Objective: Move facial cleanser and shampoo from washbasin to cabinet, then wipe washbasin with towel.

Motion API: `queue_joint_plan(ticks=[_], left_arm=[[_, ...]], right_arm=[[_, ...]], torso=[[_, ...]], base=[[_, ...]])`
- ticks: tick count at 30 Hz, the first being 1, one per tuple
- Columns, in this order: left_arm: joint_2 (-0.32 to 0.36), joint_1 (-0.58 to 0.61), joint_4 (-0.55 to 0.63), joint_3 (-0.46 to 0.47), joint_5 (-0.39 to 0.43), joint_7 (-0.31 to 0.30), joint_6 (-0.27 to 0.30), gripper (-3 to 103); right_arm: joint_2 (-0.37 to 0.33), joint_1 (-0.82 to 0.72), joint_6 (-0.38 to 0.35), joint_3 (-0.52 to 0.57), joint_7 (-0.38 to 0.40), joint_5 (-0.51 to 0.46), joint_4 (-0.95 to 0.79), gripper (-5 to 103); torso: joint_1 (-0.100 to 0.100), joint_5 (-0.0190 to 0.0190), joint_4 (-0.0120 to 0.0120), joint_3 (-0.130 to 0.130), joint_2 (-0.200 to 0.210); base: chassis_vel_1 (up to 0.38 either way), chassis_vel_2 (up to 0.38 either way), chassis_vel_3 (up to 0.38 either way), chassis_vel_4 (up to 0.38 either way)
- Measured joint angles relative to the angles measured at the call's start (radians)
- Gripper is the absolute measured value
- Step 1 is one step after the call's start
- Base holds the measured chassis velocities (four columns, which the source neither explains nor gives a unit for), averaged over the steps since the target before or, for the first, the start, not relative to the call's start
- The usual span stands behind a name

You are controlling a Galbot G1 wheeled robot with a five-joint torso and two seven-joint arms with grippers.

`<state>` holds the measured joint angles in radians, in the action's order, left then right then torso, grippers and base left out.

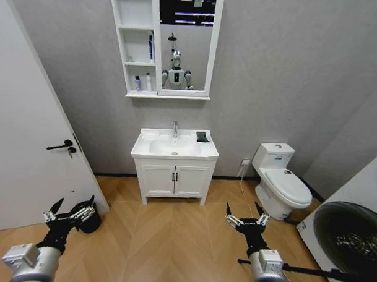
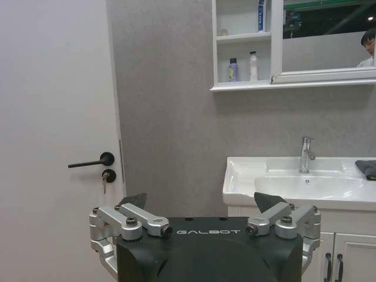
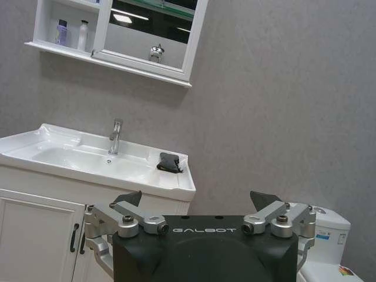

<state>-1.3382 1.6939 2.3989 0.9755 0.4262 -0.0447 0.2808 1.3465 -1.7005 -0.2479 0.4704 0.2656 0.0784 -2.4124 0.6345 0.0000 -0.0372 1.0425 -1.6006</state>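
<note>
both tools (image 1: 67,215) (image 1: 246,221) hang apart-fingered; two bottles (image 1: 142,83) in the cabinet (image 1: 137,46), towel (image 1: 203,136) on washbasin (image 1: 145,149).

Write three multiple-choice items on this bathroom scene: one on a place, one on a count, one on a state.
1. Where does the towel lie?
A. On the washbasin top, on the toilet's side of the tap
B. On a cabinet shelf
C. On the floor

2. How many small bottles stand on the lowest shelf of the cabinet?
A. None
B. Two
C. Five

3. How are the left gripper and right gripper?
A. Both open, holding nothing
B. Both clamped on bottles
C. One holding the towel

Answers: 1 A, dark cloth by the tap. 2 B, a pair shows there. 3 A, fingers spread.
</note>
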Motion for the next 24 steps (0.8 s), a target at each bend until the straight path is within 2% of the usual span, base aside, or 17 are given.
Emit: queue_joint_plan(ticks=[24], left_arm=[[0.0,0.0,0.0,0.0,0.0,0.0,0.0,100]], right_arm=[[0.0,0.0,-0.001,0.0,0.001,0.0,0.0,100]], torso=[[0.0,0.0,0.0003,0.0,0.0]], base=[[0.0,0.0,0.0,0.0]])
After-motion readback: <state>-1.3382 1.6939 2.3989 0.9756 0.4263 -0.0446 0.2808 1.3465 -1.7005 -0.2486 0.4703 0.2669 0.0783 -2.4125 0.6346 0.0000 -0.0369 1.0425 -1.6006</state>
